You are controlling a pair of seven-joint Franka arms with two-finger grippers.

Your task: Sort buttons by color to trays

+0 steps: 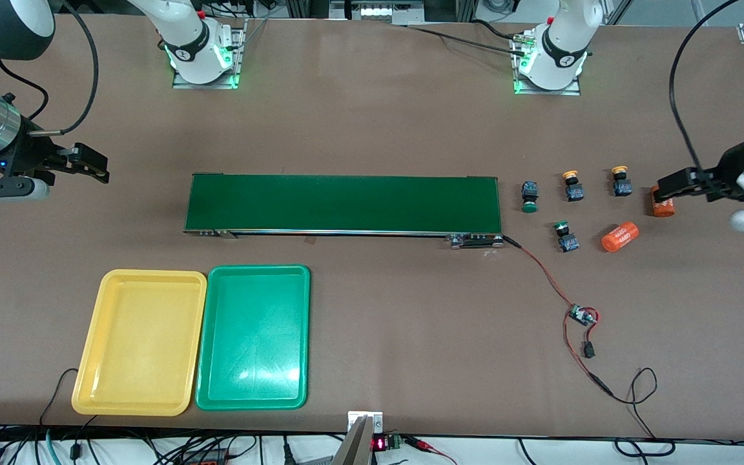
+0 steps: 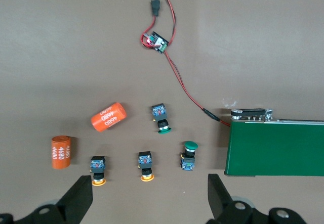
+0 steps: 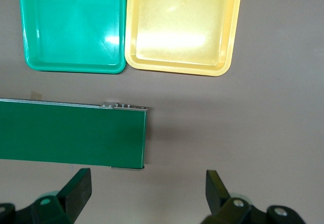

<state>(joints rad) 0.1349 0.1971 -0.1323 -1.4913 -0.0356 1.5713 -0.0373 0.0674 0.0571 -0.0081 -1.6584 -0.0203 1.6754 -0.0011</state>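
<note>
At the left edge of the front frame the right tool hung above bare worktop, its fingers spread apart and holding nothing; in its wrist view the fingers framed the belt's end. In the lower left lay the yellow tray with the green tray touching its long side, both empty. Across the middle ran the dark-green belt. Right of centre, past the belt's end, the four buttons sat on the worktop: one green button just beside the belt, another green button lower down, and two yellow buttons in the upper row. An orange cylinder lay lower right of these, and a second cylinder sat under the left tool at the right edge, whose fingers also stood wide apart, gripping nothing.
</note>
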